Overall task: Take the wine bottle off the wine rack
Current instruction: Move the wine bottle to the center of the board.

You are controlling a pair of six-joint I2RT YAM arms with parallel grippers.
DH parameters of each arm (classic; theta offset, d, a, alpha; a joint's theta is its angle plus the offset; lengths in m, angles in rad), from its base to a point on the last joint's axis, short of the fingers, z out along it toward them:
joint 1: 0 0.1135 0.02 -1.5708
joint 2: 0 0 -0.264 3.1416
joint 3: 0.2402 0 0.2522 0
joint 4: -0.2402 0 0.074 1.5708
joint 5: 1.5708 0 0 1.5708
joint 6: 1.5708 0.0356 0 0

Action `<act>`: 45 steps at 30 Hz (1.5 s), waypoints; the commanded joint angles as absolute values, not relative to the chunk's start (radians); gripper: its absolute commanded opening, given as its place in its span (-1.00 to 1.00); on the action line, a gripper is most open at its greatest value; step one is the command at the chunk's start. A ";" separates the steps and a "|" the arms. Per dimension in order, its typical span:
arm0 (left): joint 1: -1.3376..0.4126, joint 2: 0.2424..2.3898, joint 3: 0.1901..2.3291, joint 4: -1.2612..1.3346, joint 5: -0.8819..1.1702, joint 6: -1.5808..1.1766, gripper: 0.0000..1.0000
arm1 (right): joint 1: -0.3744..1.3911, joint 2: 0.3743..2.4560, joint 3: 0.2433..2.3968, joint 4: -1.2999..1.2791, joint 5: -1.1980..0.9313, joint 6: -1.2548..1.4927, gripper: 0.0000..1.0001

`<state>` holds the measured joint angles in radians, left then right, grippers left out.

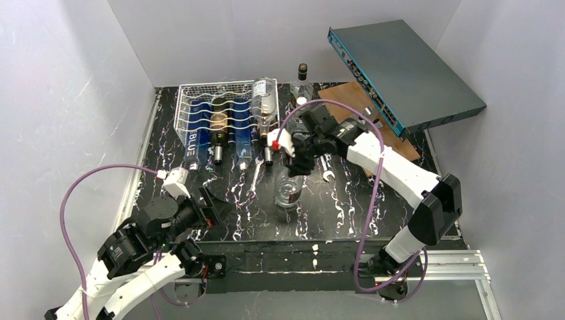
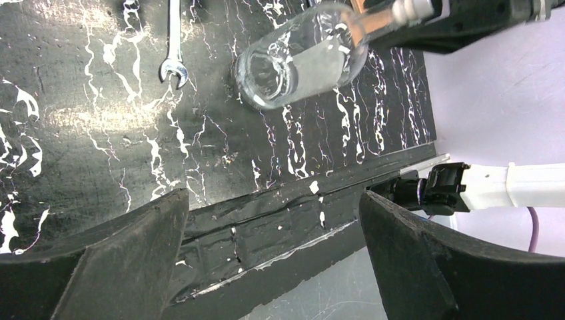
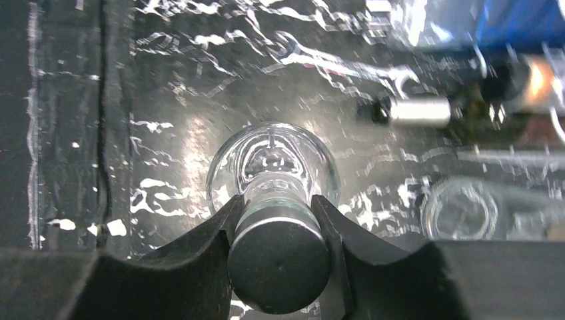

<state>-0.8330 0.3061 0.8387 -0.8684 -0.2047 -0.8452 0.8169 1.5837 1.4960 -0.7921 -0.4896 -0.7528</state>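
Observation:
The silver-white wire wine rack (image 1: 200,90) lies at the back left of the black marbled table. It holds two blue bottles (image 1: 193,130), a dark bottle (image 1: 218,127) and a clear bottle (image 1: 265,107) at its right end. My right gripper (image 1: 296,160) is shut on the neck of another clear wine bottle (image 1: 288,190), upright over the table middle, away from the rack. In the right wrist view my gripper (image 3: 276,227) clamps just below the dark cap (image 3: 280,260). I cannot tell whether its base (image 2: 293,63) touches the table. My left gripper (image 1: 213,203) is open and empty near the front left.
A small bottle (image 1: 302,83) stands at the back, next to a brown wooden board (image 1: 353,107) with a teal-grey box (image 1: 406,67) leaning over it. Wrenches (image 1: 328,175) (image 2: 174,47) lie on the table. The table's front edge (image 2: 280,220) runs under my left gripper (image 2: 273,253).

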 commanded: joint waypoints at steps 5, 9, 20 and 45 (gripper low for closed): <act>-0.828 0.358 0.829 -0.857 -0.193 -0.848 0.99 | 0.603 1.481 1.468 -0.675 -0.474 -0.677 -0.97; -0.828 0.367 0.834 -0.856 -0.189 -0.851 0.99 | 0.553 1.496 1.466 -0.656 -0.441 -0.664 -0.97; -0.828 0.364 0.833 -0.855 -0.182 -0.862 0.99 | 0.493 1.540 1.490 -0.571 -0.295 -0.624 -0.97; -0.828 0.363 0.836 -0.854 -0.178 -0.862 0.99 | 0.468 1.621 1.535 -0.518 -0.106 -0.596 -0.41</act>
